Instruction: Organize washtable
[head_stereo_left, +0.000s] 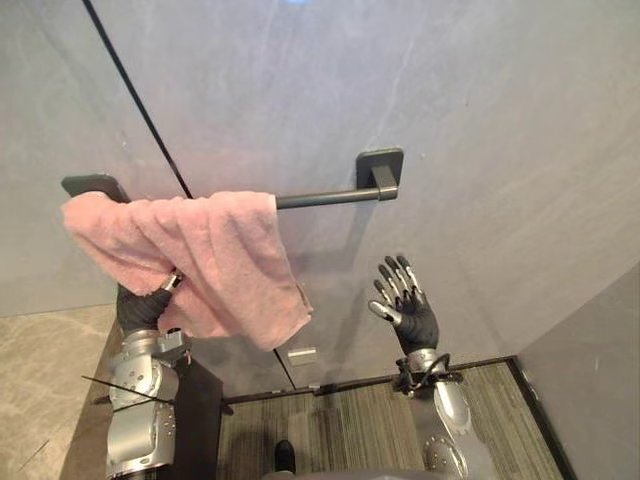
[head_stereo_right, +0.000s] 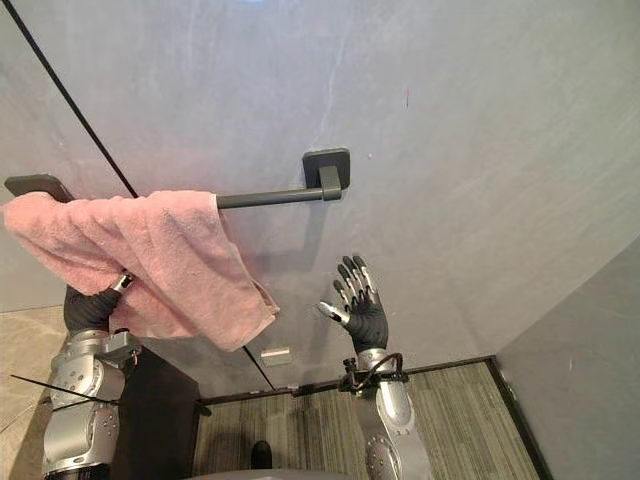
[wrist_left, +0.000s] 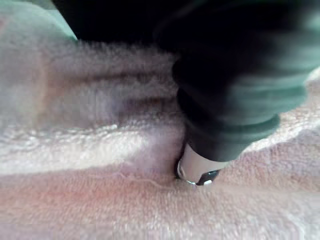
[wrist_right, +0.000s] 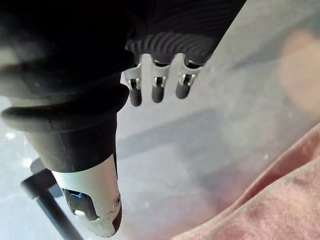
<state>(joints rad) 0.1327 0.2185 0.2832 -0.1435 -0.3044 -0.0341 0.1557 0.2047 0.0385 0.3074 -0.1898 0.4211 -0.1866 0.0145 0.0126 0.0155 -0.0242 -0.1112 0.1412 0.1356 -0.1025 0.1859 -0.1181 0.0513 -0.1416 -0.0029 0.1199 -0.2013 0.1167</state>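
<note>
A pink towel (head_stereo_left: 215, 255) hangs bunched over the left part of a dark towel bar (head_stereo_left: 325, 197) fixed to the grey wall. The bar's right bracket (head_stereo_left: 380, 172) is bare. My left hand (head_stereo_left: 140, 308) is raised under the towel's left side and pushes into the cloth (wrist_left: 100, 190), which covers most of it. My right hand (head_stereo_left: 405, 310) is held up below the bar's right end, open, palm toward the wall and apart from the towel. The right wrist view has the towel's edge (wrist_right: 280, 200) past that hand (wrist_right: 75, 100).
A dark cabinet (head_stereo_left: 195, 420) stands low on the left, beside my left arm. A thin black seam (head_stereo_left: 140, 100) runs down the wall behind the towel. A small silver plate (head_stereo_left: 302, 355) sits low on the wall, above the striped floor mat (head_stereo_left: 330, 425).
</note>
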